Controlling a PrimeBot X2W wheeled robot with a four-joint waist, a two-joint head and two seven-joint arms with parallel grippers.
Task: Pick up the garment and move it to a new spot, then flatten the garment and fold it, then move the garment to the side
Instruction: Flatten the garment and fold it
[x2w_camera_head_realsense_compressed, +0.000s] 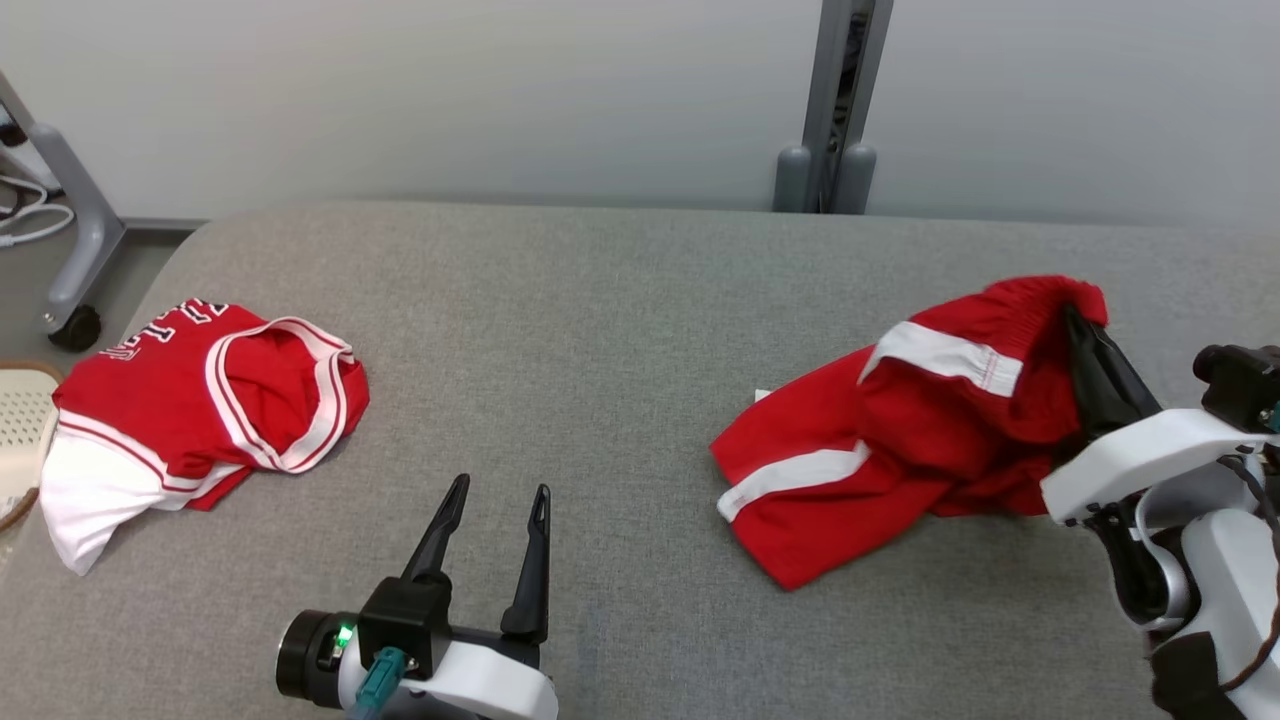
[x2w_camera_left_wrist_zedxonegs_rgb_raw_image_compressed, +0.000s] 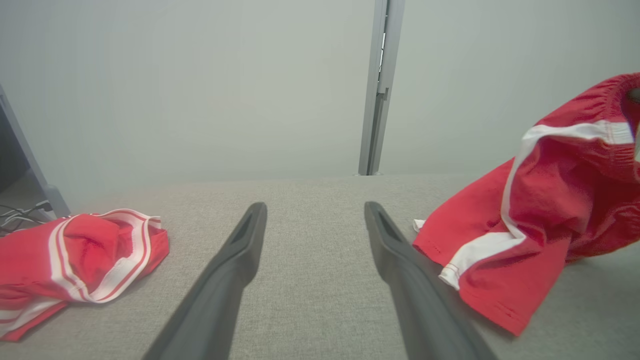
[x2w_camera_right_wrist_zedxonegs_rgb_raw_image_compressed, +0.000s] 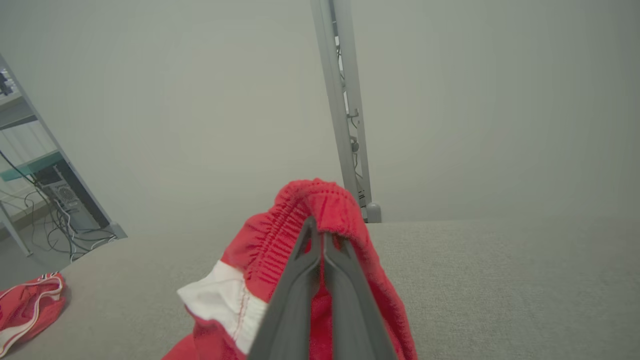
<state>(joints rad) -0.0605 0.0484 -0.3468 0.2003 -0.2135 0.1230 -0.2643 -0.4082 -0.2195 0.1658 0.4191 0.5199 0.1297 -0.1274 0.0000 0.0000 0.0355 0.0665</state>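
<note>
1. A red jersey (x2w_camera_head_realsense_compressed: 200, 400) with white trim lies crumpled at my far left on the grey woven table (x2w_camera_head_realsense_compressed: 620, 300).
2. My left gripper (x2w_camera_head_realsense_compressed: 500, 487) hovers low over bare table, jaws wide apart and empty, fingers pointing away from me.
3. My right gripper (x2w_camera_right_wrist_zedxonegs_rgb_raw_image_compressed: 318, 232) is clamped tight on the elastic waistband of the red shorts (x2w_camera_head_realsense_compressed: 900, 430) and holds that end raised. The white-striped leg rests on the table at right.

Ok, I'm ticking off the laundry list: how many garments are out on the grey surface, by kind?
red shorts: 1, waistband pinched in the shut right hand
red jersey: 1, lying at the left
Total: 2
The white cloth under the jersey may be part of it; I cannot tell, so it is not counted.
</note>
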